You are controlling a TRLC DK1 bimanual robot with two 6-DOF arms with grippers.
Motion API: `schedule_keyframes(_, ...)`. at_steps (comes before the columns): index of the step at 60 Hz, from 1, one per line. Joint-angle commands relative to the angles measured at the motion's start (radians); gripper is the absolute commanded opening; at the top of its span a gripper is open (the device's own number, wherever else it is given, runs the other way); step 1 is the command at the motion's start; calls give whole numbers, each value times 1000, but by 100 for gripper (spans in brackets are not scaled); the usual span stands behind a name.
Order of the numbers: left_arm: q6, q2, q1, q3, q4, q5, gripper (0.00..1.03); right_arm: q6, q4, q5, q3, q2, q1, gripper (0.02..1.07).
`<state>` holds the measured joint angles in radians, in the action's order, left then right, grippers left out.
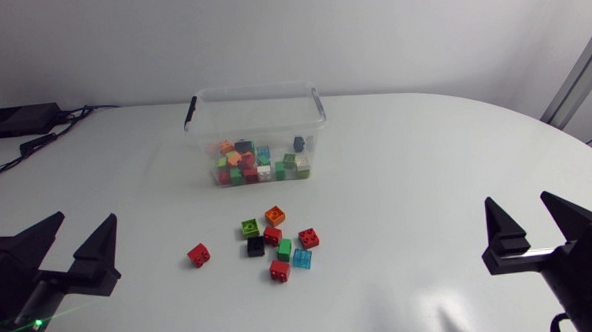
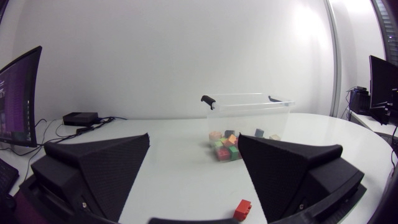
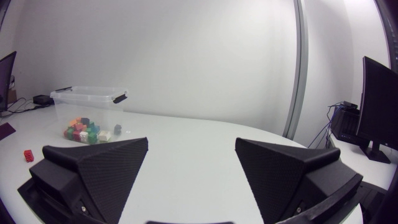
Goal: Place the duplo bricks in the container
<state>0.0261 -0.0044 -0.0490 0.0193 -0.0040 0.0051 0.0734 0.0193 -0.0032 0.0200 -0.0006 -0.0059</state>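
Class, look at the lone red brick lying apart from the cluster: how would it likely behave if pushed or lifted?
The red brick looks small, blocky and rigid, so it would probably slide on the smooth table rather than roll. Its flat sides should suit a pinch grip, and it is likely light.

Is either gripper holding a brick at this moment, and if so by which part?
Nothing is held. The left gripper and the right gripper are both open and empty.
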Motion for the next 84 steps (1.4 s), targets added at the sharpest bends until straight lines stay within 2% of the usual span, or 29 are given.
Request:
schedule_keyframes(1, 1, -9, -8, -18, -5, -5, 99, -27, -12, -3, -22, -4, 14, 103)
schedule_keyframes(24, 1, -11, -6, -13, -2, -5, 99, -23, -19, -3, -17, -7, 20, 103)
schedule_keyframes(35, 0, 11, -2, 77, -53, -5, 99, -21, -1, -3, 44, -4, 18, 103)
schedule_keyframes(42, -6, 98, -14, 148, -56, -4, 99, -21, -4, -9, 93, 48, 27, 103)
schedule_keyframes(51, -12, 339, -57, 277, -51, -4, 99, -15, -25, -17, 175, 228, 41, 103)
schedule_keyframes(60, -9, 564, -106, 389, -96, -24, 97, -11, -48, -18, 248, 402, 49, 103)
schedule_keyframes(64, 9, 684, -146, 453, -152, -62, 97, -11, -59, -18, 285, 495, 55, 103)
schedule_keyframes(68, 104, 820, -180, 535, -229, -99, 97, -11, -64, -20, 317, 568, 61, 103)
schedule_keyframes(77, 179, 1031, -181, 646, -343, -100, 96, -14, -48, -14, 360, 671, 103, 103)
schedule_keyframes(84, 275, 1184, -190, 719, -435, -99, 96, -12, 11, -9, 414, 748, 126, 102)
